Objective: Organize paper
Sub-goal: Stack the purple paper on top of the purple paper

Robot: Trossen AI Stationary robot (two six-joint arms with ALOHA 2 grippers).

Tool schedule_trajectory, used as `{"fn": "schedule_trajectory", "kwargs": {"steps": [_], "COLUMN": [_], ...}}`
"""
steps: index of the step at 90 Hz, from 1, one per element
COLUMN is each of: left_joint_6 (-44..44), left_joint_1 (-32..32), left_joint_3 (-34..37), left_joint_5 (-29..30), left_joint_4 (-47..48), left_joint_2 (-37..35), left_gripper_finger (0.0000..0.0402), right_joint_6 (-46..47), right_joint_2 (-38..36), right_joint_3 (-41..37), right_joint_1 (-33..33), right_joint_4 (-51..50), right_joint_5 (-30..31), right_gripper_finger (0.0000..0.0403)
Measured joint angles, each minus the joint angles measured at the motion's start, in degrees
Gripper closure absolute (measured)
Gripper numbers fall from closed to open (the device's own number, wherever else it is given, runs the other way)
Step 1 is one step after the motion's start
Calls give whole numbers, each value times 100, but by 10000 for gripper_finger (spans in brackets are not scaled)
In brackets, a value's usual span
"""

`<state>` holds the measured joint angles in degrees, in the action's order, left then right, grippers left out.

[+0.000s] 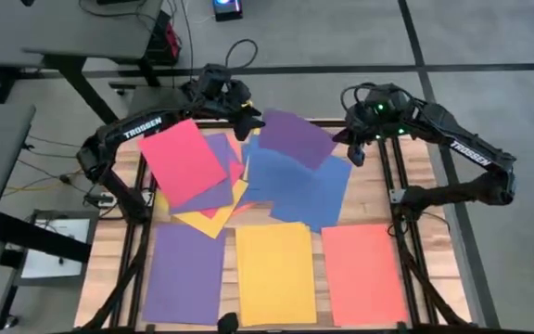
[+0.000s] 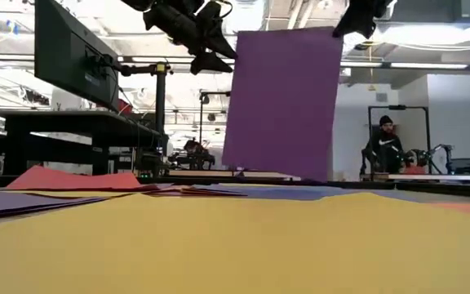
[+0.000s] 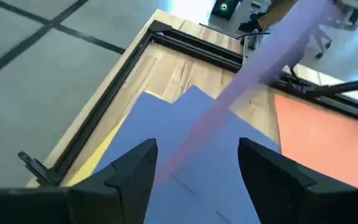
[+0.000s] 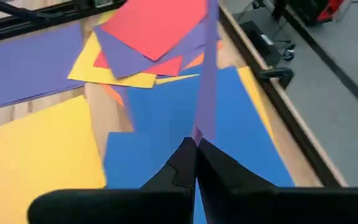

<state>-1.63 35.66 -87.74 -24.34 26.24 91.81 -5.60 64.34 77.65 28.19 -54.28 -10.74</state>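
Observation:
A purple sheet of paper (image 2: 284, 102) hangs upright over the far middle of the table, and my right gripper (image 4: 196, 144) is shut on its upper corner. My left gripper (image 3: 197, 149) is open at the sheet's other upper corner (image 2: 237, 34), one finger on either side of the sheet's edge (image 3: 185, 146); no touch shows. Below lies a loose pile of paper: a red sheet (image 1: 184, 160), purple, yellow and orange sheets, and blue sheets (image 1: 295, 186). Three flat stacks lie along the near edge: purple (image 1: 185, 274), yellow (image 1: 274, 274) and red-orange (image 1: 364, 274). My right gripper pinches the purple sheet's upper corner (image 4: 199, 132) between its two shut fingers, a single layer by its edge. It comes at the corner from above (image 2: 357, 20). The sheet hangs flat below the fingers; whether its lower edge (image 2: 276, 174) touches the pile, I cannot tell.
A black frame (image 1: 389, 176) runs along the wooden table's sides. Bare wood (image 1: 425, 172) shows at the far right. Desks, monitors and a seated person (image 2: 383, 147) are in the room beyond the far edge.

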Motion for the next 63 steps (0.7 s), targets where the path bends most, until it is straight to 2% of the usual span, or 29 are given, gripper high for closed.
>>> {"fn": "schedule_trajectory", "kwargs": {"steps": [16,23,29,48,63], "left_joint_6": [-187,-356,-524,-730,-782], "left_joint_1": [-61,-181,-264,-265,-255], "left_joint_3": [0,0,0,2,4], "left_joint_5": [-429,-426,-173,1127,1103], "left_joint_4": [-97,-190,-213,-302,-440], "left_joint_2": [0,5,7,7,6], "left_gripper_finger": [193,193,193,193,193], "right_joint_6": [26,130,207,258,261], "right_joint_2": [2,4,4,4,4], "right_joint_3": [-2,0,-2,-2,-2], "right_joint_1": [-127,-132,-147,-376,-552], "right_joint_4": [75,83,58,13,-12], "right_joint_5": [11,11,9,13,11], "right_gripper_finger": [403,403,403,403,403]}}
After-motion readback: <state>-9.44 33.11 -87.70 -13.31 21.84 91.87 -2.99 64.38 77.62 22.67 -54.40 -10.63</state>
